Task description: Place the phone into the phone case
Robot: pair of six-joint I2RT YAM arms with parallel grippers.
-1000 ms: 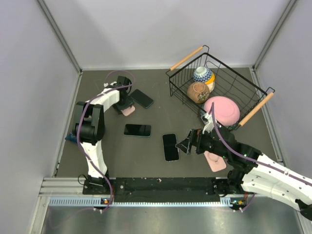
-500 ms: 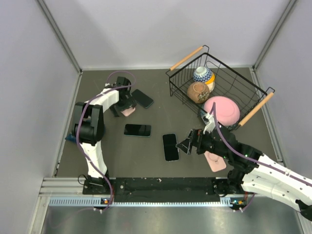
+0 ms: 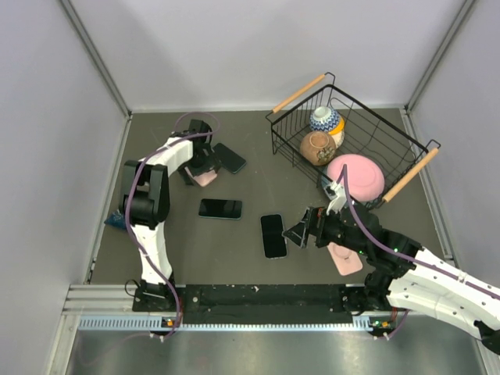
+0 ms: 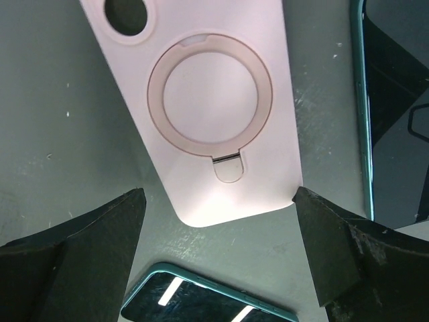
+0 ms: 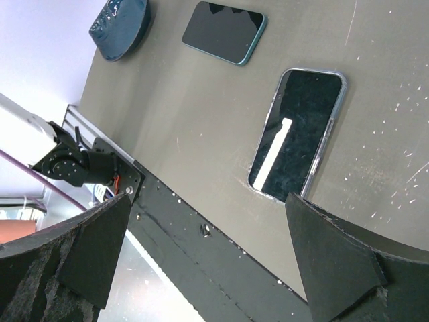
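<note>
1. Top view: the left end effector is hovering fully spread and empty over the pink case, at 10 o'clock on the desk. The far phone is lying just beside the case at 2 o'clock and the middle phone at 6 o'clock. The right end effector is gaping wide, holding nothing, at 3 o'clock of the clear-cased phone.
2. Left wrist view: the pink case is lying flat with its ring showing, at 12 o'clock of the open left end effector and untouched. A teal-rimmed phone is lying at 3 o'clock.
3. Right wrist view: the right end effector is standing open, with the clear-cased phone at 1 o'clock and the middle phone at 12.
4. Handling, judged: a bare phone is probably rigid, thin and slick, so pinching its long edges is looking best. The case is likely light and bendy, so it is probably going to slide unless braced.
5. Versus a second ago: the left jaws are standing wider and the arm is sitting slightly toward 12 o'clock. The right arm and the phones are looking unchanged.
</note>
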